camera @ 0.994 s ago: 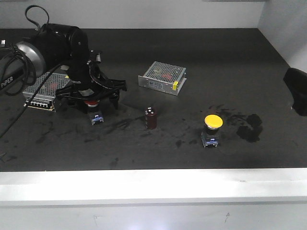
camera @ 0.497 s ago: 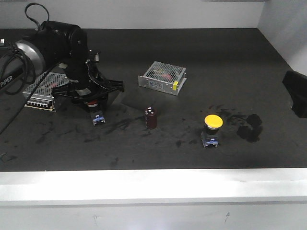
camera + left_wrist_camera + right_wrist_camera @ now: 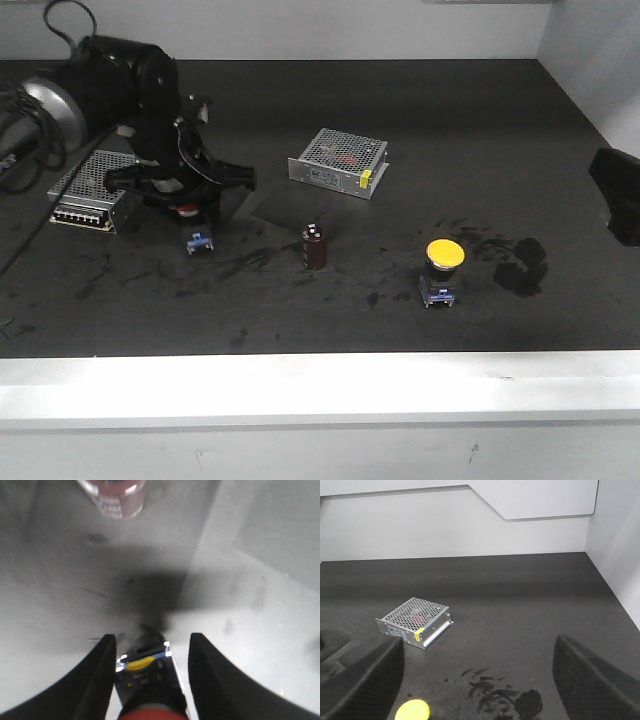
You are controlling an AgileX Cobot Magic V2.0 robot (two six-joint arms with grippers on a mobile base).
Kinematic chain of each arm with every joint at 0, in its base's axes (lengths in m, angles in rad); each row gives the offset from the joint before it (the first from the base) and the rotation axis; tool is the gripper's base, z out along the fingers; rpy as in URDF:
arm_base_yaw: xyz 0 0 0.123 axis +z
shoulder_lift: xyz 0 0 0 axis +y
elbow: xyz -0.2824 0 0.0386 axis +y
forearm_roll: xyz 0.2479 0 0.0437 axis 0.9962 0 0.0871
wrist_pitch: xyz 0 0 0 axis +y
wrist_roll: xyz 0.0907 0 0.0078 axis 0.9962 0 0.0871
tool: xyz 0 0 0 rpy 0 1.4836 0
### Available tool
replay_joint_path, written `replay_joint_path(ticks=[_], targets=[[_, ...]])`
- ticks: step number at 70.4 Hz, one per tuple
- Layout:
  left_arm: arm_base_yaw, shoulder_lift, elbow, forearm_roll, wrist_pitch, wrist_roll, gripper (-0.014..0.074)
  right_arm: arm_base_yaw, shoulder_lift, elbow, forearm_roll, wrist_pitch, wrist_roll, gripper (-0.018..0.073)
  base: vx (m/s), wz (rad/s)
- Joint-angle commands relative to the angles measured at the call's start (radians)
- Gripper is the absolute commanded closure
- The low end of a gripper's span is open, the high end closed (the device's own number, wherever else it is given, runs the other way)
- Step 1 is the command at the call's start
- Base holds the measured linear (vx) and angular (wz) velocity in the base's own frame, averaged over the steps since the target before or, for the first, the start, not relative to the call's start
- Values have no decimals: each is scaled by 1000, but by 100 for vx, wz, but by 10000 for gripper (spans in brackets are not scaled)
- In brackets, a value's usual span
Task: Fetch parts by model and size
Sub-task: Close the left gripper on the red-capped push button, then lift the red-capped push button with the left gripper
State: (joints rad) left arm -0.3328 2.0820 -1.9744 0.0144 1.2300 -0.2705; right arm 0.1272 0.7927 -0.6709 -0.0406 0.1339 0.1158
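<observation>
Left hand (image 3: 147, 680) gripping glossy red-capped switch (image 3: 147, 690), round yellow switch (image 3: 443, 262) apart.

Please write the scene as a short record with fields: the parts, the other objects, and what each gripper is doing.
red part: red push-button switch between the left gripper's fingers, base with blue terminals showing below
yellow part: yellow push-button switch standing alone on the table, untouched
other objects: maroon capacitor upright mid-table; two silver power supply boxes
left gripper: fingers either side of the red switch; contact not clear
right gripper: open, above the table near the yellow switch, holding nothing
</observation>
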Motion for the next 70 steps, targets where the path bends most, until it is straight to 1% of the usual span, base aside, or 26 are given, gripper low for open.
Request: replay_joint_path(ticks=[1, 11, 16, 27, 33, 41, 62, 70], targets=[[-5, -124, -30, 45, -68, 25, 604, 2, 0, -33, -8, -68, -8, -8, 0, 0], [-5, -210, -29, 132, -121, 34, 604, 2, 0, -33, -8, -68, -8, -8, 0, 0], [-5, -251, -29, 162, -135, 41, 604, 2, 0, -33, -8, -68, -8, -8, 0, 0], [-4, -322, -24, 207, -142, 78, 604, 2, 0, -33, -8, -68, -8, -8, 0, 0], [-4, -362, 15, 229, -160, 86, 604, 2, 0, -33, -8, -68, -8, -8, 0, 0], [6, -450, 148, 241, -247, 84, 604, 2, 0, -33, -8, -68, -8, -8, 0, 0], [46, -750, 623, 243, -618, 81, 604, 2, 0, -33, -7, -68, -8, -8, 0, 0], [75, -870, 767, 244, -713, 82, 604, 2, 0, -33, -7, -68, -8, -8, 0, 0]])
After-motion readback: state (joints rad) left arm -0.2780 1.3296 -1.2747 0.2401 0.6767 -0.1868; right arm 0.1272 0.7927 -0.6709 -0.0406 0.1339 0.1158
